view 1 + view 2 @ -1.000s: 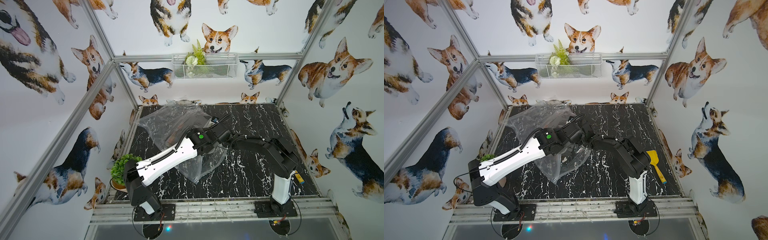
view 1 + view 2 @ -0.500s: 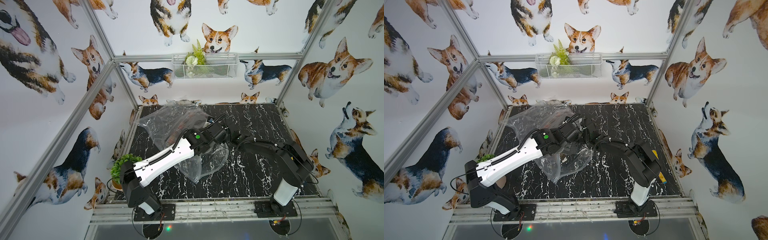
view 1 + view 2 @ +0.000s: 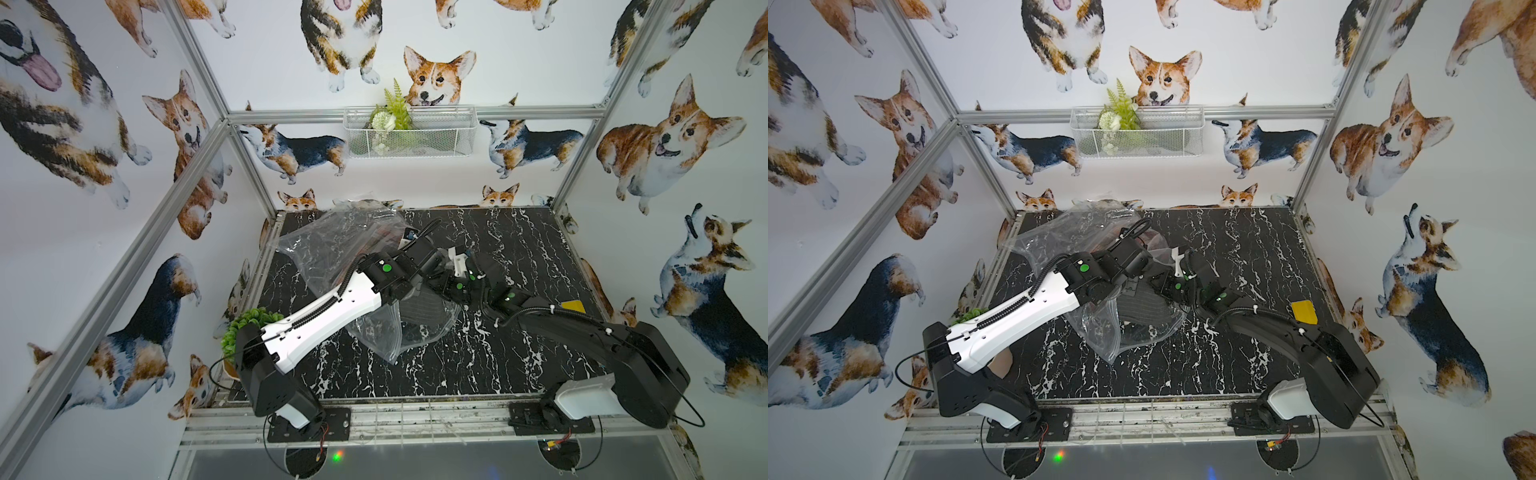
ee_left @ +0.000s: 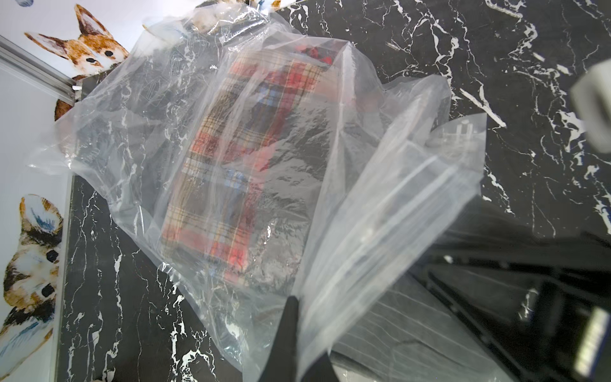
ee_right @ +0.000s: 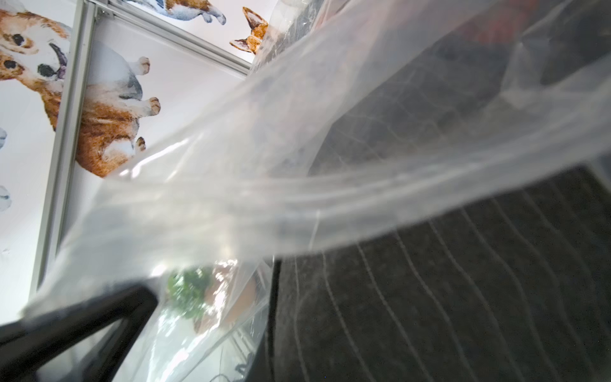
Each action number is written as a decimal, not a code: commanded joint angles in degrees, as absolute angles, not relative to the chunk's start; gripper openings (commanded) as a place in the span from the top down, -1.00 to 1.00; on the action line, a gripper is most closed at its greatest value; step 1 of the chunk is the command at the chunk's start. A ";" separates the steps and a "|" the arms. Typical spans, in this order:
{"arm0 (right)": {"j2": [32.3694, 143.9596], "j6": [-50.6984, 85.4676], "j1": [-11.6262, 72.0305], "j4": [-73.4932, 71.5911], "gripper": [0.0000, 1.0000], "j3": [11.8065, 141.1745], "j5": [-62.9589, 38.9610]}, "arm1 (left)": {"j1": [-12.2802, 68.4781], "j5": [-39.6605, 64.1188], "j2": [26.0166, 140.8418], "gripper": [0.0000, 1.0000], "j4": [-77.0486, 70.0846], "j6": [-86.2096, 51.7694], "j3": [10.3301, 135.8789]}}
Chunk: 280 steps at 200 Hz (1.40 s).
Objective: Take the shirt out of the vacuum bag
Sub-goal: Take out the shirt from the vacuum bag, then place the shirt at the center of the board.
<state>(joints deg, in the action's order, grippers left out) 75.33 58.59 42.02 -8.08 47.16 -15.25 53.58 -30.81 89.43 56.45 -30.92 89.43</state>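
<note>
The clear vacuum bag (image 3: 332, 249) (image 3: 1067, 237) lies crumpled from the table's back left to its middle. My left gripper (image 4: 305, 334) (image 3: 409, 293) is shut on the bag's zip edge (image 4: 396, 215) and holds that lip up. A dark grey striped shirt (image 4: 413, 327) (image 5: 446, 281) (image 3: 1146, 307) sits at the bag's mouth under the lifted lip. My right gripper (image 3: 440, 286) (image 3: 1160, 286) is shut on this shirt, whose cloth hides its fingers in the right wrist view. A folded red plaid garment (image 4: 238, 158) lies deeper inside the plastic (image 5: 330, 148).
A yellow flat object (image 3: 573, 306) (image 3: 1304, 311) lies near the table's right edge, behind my right forearm. A potted green plant (image 3: 249, 324) stands at the front left beside my left arm. A white wire basket (image 3: 409, 131) hangs on the back wall.
My right arm's elbow has dropped and swung toward the front right while its gripper stayed at the bag's mouth. The dark shirt now shows there. The left gripper keeps its hold.
</note>
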 commanded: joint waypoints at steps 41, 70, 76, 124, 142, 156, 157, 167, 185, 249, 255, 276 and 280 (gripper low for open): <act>56.27 53.14 40.64 13.26 1.00 50.16 -7.47 | 52.58 -30.54 87.92 1.00 55.29 -32.08 87.39; 52.25 51.58 32.24 21.42 1.00 52.89 -11.01 | 52.30 -30.32 87.11 1.00 55.19 -32.08 86.10; 51.96 51.08 30.04 22.29 1.00 53.35 -12.25 | 52.29 -30.32 86.97 1.00 55.11 -32.08 85.90; 59.67 48.63 12.16 24.17 1.00 60.31 -25.71 | 52.29 -29.76 85.44 1.00 55.02 -32.29 83.78; 65.45 46.95 6.98 24.93 1.00 64.97 -28.38 | 52.23 -29.62 84.58 1.00 55.07 -32.37 83.01; 69.69 46.45 4.34 25.22 1.00 68.93 -29.71 | 52.29 -29.73 83.83 1.00 55.02 -32.45 82.21; 70.00 46.47 4.19 25.14 1.00 69.14 -29.93 | 52.29 -29.72 83.80 1.00 55.02 -32.44 82.19; 72.33 46.76 3.06 24.22 1.00 71.29 -31.46 | 52.29 -29.79 83.30 1.00 54.97 -32.43 81.56; 77.48 45.39 2.47 24.32 1.00 76.53 -31.26 | 52.31 -30.06 82.76 1.00 54.89 -32.43 80.54; 90.44 40.88 2.81 12.21 1.00 74.06 -23.12 | 52.29 -29.84 80.71 1.00 54.49 -32.95 77.66; 91.35 40.82 2.89 10.61 1.00 73.40 -22.89 | 52.29 -29.80 80.54 1.00 54.66 -33.03 77.53; 93.10 39.47 3.28 10.62 1.00 75.19 -21.98 | 52.29 -29.71 79.67 1.00 54.98 -33.05 76.99; 93.31 38.95 3.46 11.49 1.00 76.04 -21.18 | 52.29 -29.79 79.43 1.00 54.92 -33.13 76.79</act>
